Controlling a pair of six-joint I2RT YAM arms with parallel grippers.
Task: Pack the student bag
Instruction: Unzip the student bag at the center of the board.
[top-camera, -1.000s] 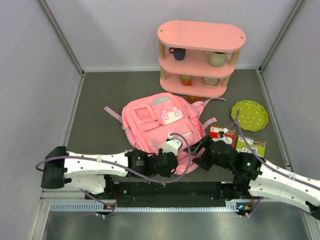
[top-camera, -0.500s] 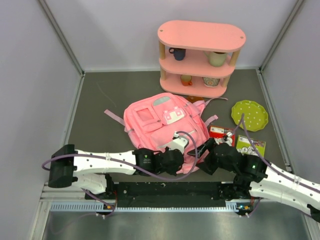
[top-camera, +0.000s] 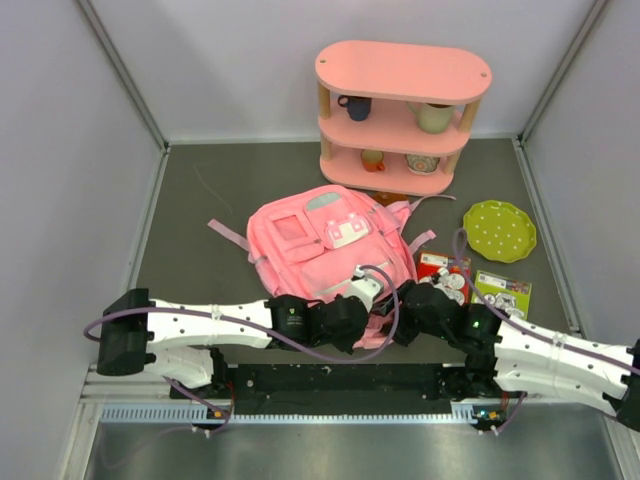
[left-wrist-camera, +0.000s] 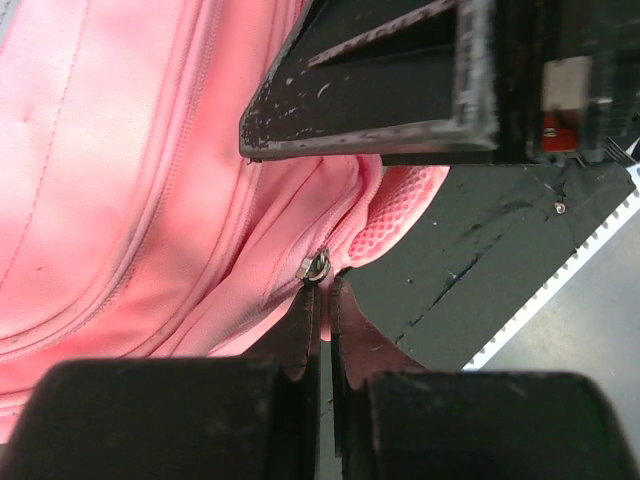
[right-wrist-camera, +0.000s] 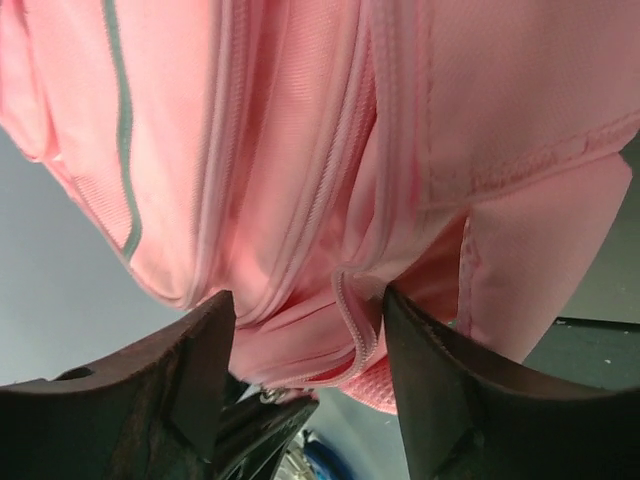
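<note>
Found the bag (top-camera: 320, 245) lying flat in the middle of the table (top-camera: 200, 200), near the shelf (top-camera: 400, 110), with its near edge up against both grippers. Saw the left gripper (left-wrist-camera: 319, 292) pinched tight on the zip pull (left-wrist-camera: 318, 266) at that edge, hardly a sliver of gap between the fingers. Saw the right gripper (right-wrist-camera: 300, 310) spread wide, one finger either side of a fold along the bag's zip seam, clamping nothing yet. Judged the step in hand to be opening the main compartment; could not tell whether anything was inside. Reckoned the next move called for closing the right fingers on the fabric to anchor it, then drawing the pull along the zip track without dragging the soft bag with it.
</note>
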